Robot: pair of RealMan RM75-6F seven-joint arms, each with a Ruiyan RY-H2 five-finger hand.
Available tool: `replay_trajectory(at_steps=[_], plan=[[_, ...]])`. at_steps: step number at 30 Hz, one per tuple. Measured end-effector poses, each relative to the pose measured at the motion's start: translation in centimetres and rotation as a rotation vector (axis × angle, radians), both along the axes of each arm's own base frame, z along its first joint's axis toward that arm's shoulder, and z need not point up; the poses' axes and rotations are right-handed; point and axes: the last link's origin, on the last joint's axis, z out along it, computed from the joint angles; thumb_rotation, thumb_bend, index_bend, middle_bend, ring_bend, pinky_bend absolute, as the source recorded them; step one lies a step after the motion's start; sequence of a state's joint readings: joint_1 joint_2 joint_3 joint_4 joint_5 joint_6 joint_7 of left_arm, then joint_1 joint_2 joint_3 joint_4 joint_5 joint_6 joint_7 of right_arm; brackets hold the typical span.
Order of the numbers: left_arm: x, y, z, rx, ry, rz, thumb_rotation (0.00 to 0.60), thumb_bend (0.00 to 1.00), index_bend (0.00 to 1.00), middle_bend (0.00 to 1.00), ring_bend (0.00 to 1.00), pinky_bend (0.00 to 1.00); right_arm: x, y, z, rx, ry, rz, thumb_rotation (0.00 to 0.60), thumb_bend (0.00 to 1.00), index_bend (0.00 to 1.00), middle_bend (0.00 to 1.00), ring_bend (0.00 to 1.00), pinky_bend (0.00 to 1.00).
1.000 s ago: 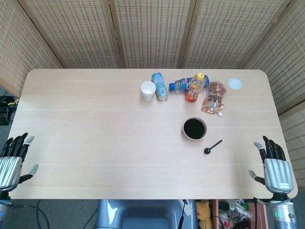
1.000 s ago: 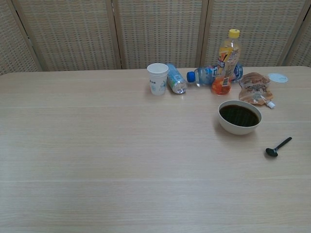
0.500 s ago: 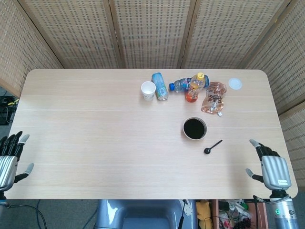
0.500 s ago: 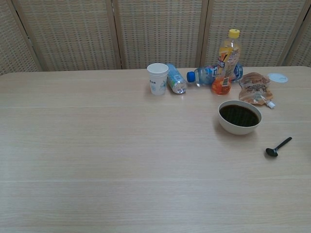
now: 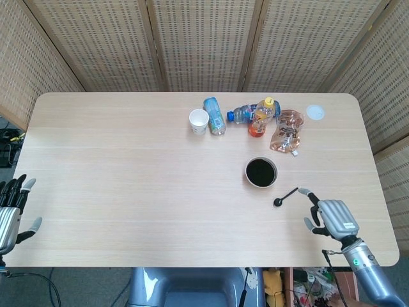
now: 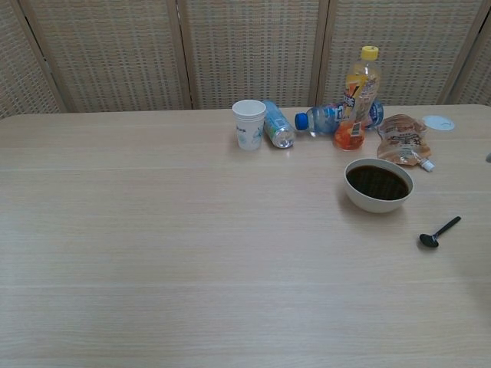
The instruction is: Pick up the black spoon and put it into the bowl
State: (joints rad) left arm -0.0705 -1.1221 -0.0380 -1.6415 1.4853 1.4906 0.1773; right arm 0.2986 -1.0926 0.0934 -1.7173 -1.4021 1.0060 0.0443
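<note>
two hands show in the head view, both low at the near edge of the worktop (image 5: 128,192). taking the bowl (image 5: 261,173) as landmark: the black spoon (image 5: 285,197) lies flat on the worktop just beside the bowl, on its near-right side, apart from it, with its scoop end toward the near edge and its handle pointing away to the right. in the chest view the spoon (image 6: 439,231) lies the same way, right of and nearer than the bowl (image 6: 378,185), whose inside looks dark.

the right hand (image 5: 333,217) is over the worktop to the near right of the bowl, close to the spoon's handle end but not touching it; its fingers (image 5: 306,193) are spread and grasp nothing. the left hand (image 5: 11,211) is far to the left of the bowl, at the worktop's near-left corner edge, fingers apart and holding nothing.

behind the bowl, toward the woven screen (image 5: 204,45), stands a row of things: a white paper cup (image 5: 199,121) upright to the far left of the bowl, a can (image 5: 215,116) lying on its side just beside the cup, a clear water bottle with a blue cap (image 5: 241,114) lying down, an upright bottle of orange drink with a yellow cap (image 5: 260,117), and a crumpled orange pouch (image 5: 287,131) directly behind the bowl to the right. a small white disc (image 5: 315,112) lies further right of the pouch.
</note>
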Motion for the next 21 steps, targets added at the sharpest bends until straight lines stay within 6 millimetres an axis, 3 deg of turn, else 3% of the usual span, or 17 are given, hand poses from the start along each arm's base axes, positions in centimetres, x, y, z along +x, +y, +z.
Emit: replay_trajectory(at_steps=[8, 21], plan=[[-0.3, 0.2, -0.1, -0.007, -0.001, 0.010, 0.600, 0.32, 0.00, 0.00, 0.00, 0.00, 0.7, -2.5, -2.2, 0.184, 0.021, -0.007, 0.600, 0.74, 0.18, 0.92, 0.97, 0.98], [-0.7, 0.3, -0.2, -0.011, -0.003, 0.018, 0.600, 0.32, 0.00, 0.00, 0.00, 0.00, -0.2, -4.7, -5.3, 0.303, 0.076, -0.068, 0.600, 0.76, 0.18, 0.92, 0.98, 0.99]])
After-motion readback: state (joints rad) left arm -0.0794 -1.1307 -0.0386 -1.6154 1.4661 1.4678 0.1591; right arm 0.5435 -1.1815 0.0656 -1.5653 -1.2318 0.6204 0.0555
